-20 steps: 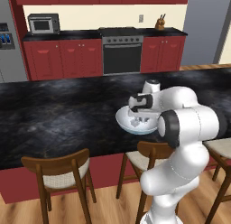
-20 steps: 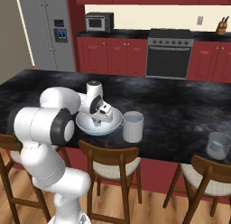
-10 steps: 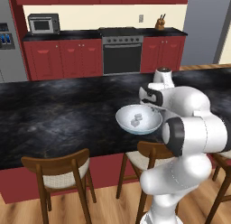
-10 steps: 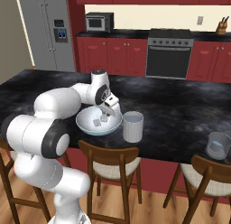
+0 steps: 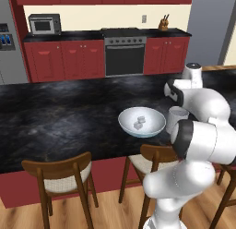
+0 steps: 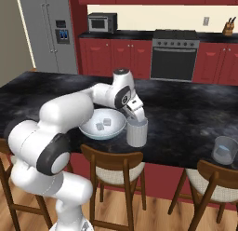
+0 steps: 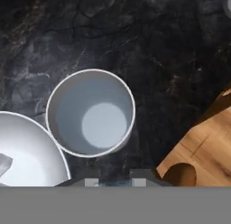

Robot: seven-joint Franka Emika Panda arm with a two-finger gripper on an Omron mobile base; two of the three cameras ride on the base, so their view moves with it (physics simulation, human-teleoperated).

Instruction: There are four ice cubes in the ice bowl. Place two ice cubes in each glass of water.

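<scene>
I use the ice bowl [image 6: 103,125] as my marker. It sits on the black counter [image 6: 186,109], near the edge where the chairs are. In the right base view I can count two small pale ice cubes [image 6: 108,121] lying in the bowl, close together near its middle. In the left base view the cubes [image 5: 138,122] look like a small clump, and I cannot count them well there. A glass of water [image 6: 137,132] stands upright just beside the bowl, on its right as I see it from the right base camera. In the hand view the rim of the glass [image 7: 91,112] and the rim of the bowl [image 7: 45,142] look like they nearly touch. The gripper [image 6: 135,116] hangs just above that glass, pointing down at it. The hand camera looks down into the glass. The two finger tips are apart. I see a thin pale sliver between them, but I cannot tell if it is a cube. A second glass [image 6: 225,150] stands well apart from the bowl, far past the first glass. A wooden chair [image 6: 111,162] stands below the bowl.
</scene>
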